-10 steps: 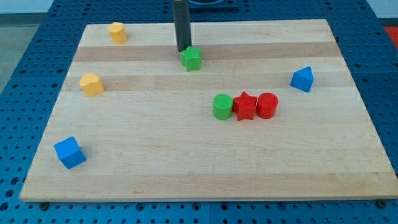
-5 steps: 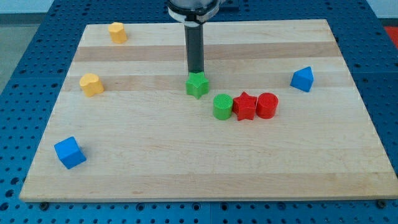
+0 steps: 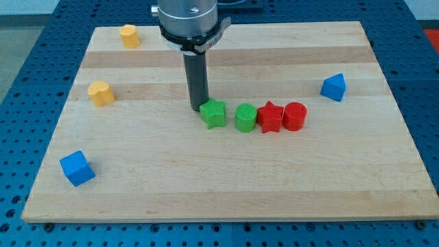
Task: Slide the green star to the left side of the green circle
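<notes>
The green star (image 3: pixel 213 113) lies near the board's middle, just left of the green circle (image 3: pixel 245 118), with a narrow gap between them. My tip (image 3: pixel 198 107) stands at the star's upper left edge, touching it or nearly so. The rod rises from there toward the view's top. The green circle heads a row with a red star (image 3: pixel 270 117) and a red circle (image 3: pixel 295 116) touching on its right.
A yellow block (image 3: pixel 129 35) sits at the top left and another yellow block (image 3: pixel 101 92) at the left. A blue cube (image 3: pixel 77 168) lies at the bottom left. A blue triangular block (image 3: pixel 333 87) lies at the right. The wooden board (image 3: pixel 226 185) rests on a blue pegboard.
My tip has moved down the view, pushing the green star from the board's upper middle down to just left of the green circle. The other blocks have not moved.
</notes>
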`<control>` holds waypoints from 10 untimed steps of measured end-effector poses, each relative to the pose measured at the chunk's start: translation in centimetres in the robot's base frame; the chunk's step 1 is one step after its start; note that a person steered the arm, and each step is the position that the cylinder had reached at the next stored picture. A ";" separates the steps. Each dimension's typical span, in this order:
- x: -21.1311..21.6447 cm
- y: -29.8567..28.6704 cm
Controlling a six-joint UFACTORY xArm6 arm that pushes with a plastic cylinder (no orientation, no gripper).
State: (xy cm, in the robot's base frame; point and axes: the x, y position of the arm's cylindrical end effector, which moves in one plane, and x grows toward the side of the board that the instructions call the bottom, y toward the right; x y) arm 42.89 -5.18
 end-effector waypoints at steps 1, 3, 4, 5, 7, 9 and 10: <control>0.1 0.0; 1.2 0.0; 1.2 0.2; 1.2 0.4; 1.3 0.8; 1.4 0.9; 1.4 1.2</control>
